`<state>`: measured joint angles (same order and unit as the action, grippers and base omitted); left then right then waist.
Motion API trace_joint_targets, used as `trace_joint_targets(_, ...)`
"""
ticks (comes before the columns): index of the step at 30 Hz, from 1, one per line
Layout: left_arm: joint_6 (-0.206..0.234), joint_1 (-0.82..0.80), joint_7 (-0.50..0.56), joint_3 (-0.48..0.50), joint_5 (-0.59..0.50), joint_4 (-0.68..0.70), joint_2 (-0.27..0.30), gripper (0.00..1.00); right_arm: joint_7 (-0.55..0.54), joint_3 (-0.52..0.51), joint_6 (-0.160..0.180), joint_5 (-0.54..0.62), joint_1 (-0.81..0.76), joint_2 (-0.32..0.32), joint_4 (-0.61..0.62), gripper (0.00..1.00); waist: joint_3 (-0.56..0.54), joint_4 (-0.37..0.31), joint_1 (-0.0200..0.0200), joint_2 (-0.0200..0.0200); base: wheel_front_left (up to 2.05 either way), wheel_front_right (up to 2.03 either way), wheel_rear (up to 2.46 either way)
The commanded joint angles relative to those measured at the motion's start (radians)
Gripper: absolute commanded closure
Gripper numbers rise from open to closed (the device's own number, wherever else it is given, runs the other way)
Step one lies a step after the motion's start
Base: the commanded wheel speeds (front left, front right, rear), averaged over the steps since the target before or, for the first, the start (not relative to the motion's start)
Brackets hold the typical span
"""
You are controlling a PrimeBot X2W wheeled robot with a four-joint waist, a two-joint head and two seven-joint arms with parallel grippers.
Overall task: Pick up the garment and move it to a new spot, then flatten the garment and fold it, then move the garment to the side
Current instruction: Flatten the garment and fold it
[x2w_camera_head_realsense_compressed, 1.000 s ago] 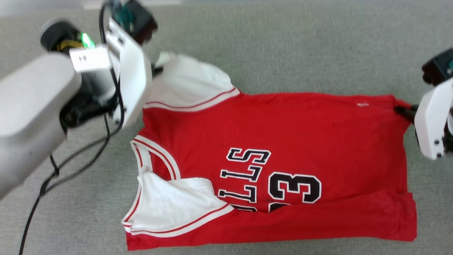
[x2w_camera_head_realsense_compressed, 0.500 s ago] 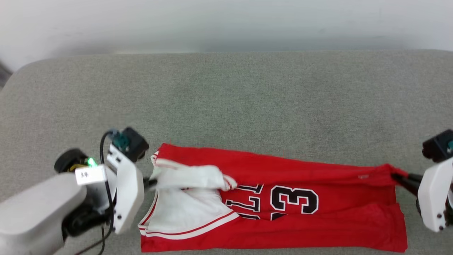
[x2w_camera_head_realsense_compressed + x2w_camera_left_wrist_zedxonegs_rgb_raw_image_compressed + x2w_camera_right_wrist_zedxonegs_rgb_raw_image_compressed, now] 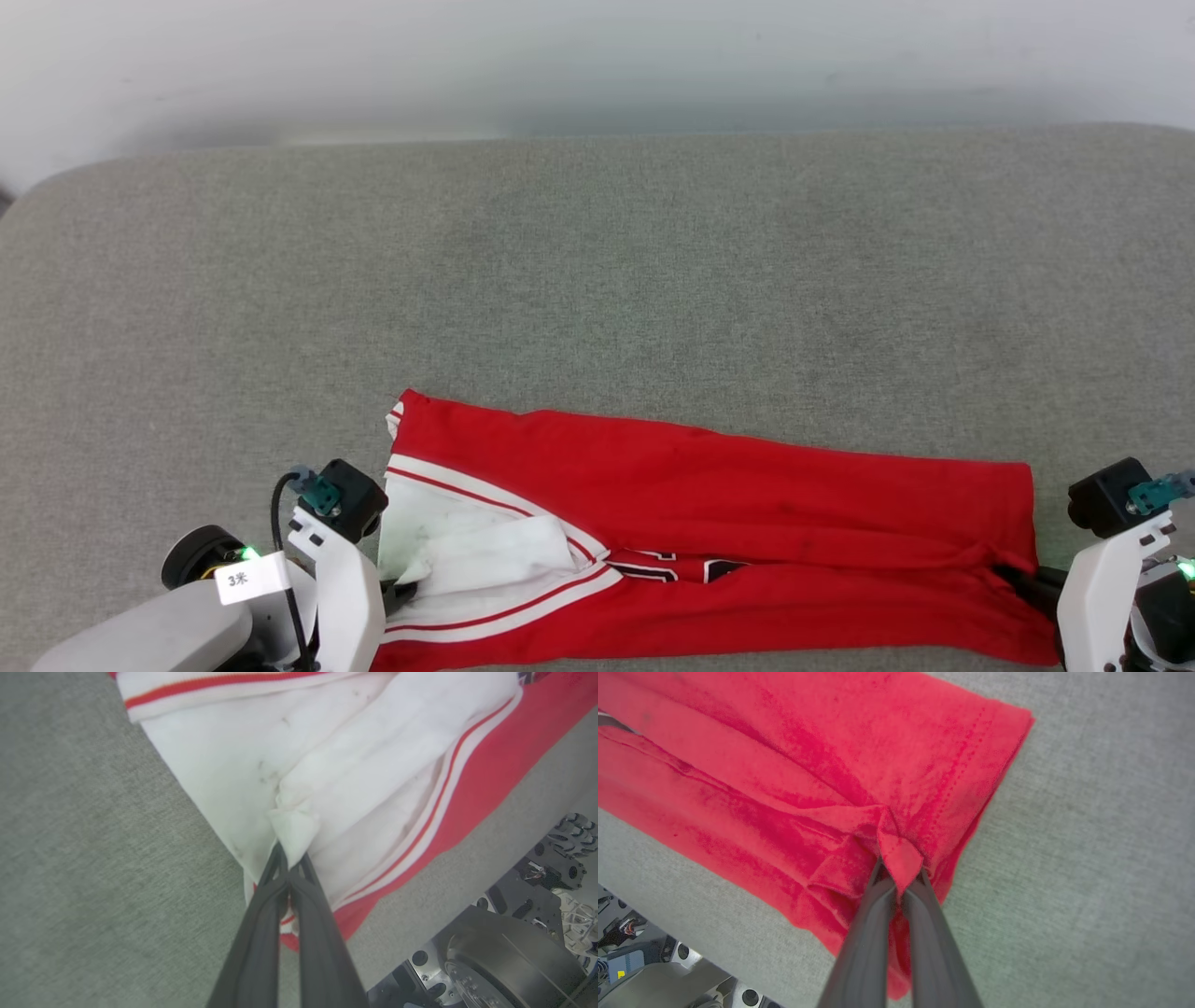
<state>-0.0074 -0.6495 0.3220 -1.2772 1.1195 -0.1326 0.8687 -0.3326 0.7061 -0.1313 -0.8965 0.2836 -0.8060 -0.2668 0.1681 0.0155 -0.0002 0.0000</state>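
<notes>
The jersey (image 3: 709, 485) has been folded lengthwise: its far edge was drawn over toward the near edge of the grey fabric surface (image 3: 597, 280), and most of the lettering is now hidden. The left end effector (image 3: 290, 856) is clamped on the white sleeve (image 3: 299, 826), the right end effector (image 3: 899, 872) on the red hem corner (image 3: 901, 854). Release is judged the next step.
</notes>
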Motion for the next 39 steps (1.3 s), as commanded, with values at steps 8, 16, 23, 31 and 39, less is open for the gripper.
trace_joint_targets(8,0.106,0.030,-0.214,0.061,-0.084,-0.005,-0.004,0.00,0.073,-0.067,0.001,-0.028,-0.003,-0.039,0.072,0.00,-0.058,0.001,0.0002,0.0000,0.00,0.00,0.00)
trace_joint_targets(16,0.288,0.078,-0.496,0.159,-0.143,-0.007,-0.048,0.00,0.139,-0.247,0.001,-0.060,-0.043,-0.076,0.112,0.00,-0.067,0.003,0.0002,0.0000,0.00,0.00,0.00)
trace_joint_targets(23,0.420,0.148,-0.587,0.313,-0.222,-0.027,-0.126,0.00,0.104,-0.372,0.001,-0.196,-0.133,-0.024,0.050,0.00,-0.048,0.021,0.0002,0.0000,0.00,0.00,0.00)
trace_joint_targets(31,0.439,0.303,-0.588,0.595,-0.466,0.043,-0.252,0.00,0.007,-0.409,0.001,-0.329,-0.187,0.034,-0.021,0.00,-0.015,0.045,0.0002,0.0000,0.00,0.00,0.00)
trace_joint_targets(39,0.385,0.402,-0.588,0.788,-0.658,0.062,-0.380,0.00,-0.086,-0.362,0.001,-0.388,-0.160,0.112,-0.079,0.00,0.022,0.071,0.0002,0.0000,0.00,0.00,0.00)
